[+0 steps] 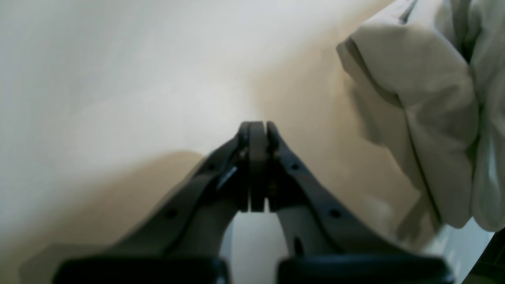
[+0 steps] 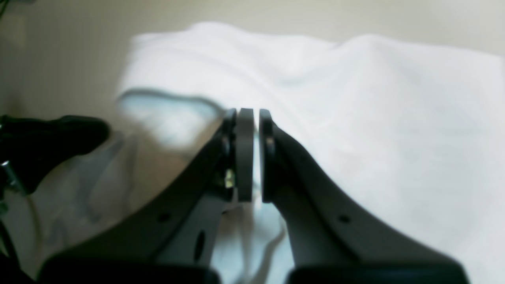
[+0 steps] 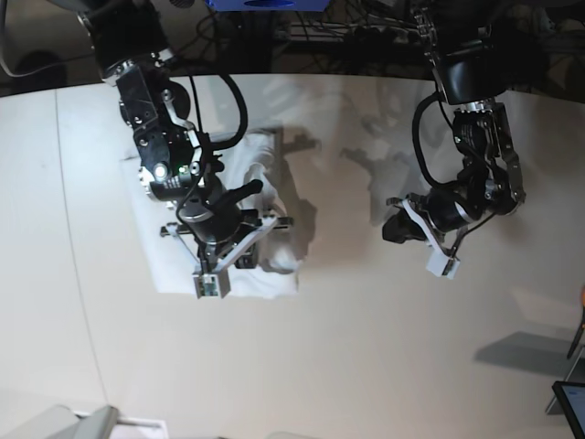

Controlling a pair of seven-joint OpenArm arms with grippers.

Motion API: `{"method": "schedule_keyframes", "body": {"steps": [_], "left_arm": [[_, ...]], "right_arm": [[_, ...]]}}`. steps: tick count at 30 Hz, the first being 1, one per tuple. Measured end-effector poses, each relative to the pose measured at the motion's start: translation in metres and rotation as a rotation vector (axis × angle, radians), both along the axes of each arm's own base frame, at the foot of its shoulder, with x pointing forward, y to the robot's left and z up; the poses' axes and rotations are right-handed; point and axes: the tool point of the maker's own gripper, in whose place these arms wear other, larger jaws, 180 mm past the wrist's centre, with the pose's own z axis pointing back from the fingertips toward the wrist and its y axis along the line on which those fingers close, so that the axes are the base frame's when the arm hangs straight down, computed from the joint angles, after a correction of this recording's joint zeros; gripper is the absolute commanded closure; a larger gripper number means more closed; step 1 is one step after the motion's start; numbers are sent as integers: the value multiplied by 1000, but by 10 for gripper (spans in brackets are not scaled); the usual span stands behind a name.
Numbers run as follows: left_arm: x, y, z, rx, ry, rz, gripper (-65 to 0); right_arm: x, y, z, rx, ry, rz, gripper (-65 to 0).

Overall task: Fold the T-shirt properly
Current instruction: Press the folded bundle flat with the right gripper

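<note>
The white T-shirt (image 3: 155, 247) lies rumpled on the pale tabletop (image 3: 366, 347), on the left in the base view. My right gripper (image 3: 254, 256) is well above its near right part. In the right wrist view the right gripper (image 2: 252, 112) has its jaws almost together, with a thin sliver of white T-shirt (image 2: 375, 118) cloth between them. My left gripper (image 3: 398, 229) hangs over bare table well to the right of the shirt. In the left wrist view the left gripper (image 1: 257, 124) is fully shut and empty, and a bunched edge of the T-shirt (image 1: 426, 98) shows at the far right.
Black cables and equipment (image 3: 347, 37) crowd the table's far edge. A dark screen corner (image 3: 571, 407) sits at the lower right, and a grey object (image 3: 82, 425) at the lower left. A seam (image 3: 69, 247) runs down the tabletop on the left.
</note>
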Motion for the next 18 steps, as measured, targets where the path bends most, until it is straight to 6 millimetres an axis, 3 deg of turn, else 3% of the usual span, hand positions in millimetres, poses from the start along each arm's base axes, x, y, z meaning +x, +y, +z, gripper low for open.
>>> {"method": "schedule_keyframes", "body": {"steps": [2, 6, 12, 14, 18], "left_arm": [[0, 0, 0, 0, 0, 0, 0], [0, 0, 0, -1, 0, 0, 0], [-6, 1, -5, 3, 16, 0, 0], [-6, 2, -5, 6, 14, 1, 0], [-5, 2, -4, 5, 10, 1, 0]], "right_arm": [[-7, 12, -6, 8, 16, 24, -20], [-18, 29, -37, -17, 100, 63, -20], [-13, 25, -44, -29, 83, 46, -20], [-18, 27, -30, -15, 86, 57, -20], [-22, 35, 31, 51, -4, 106, -20]]}}
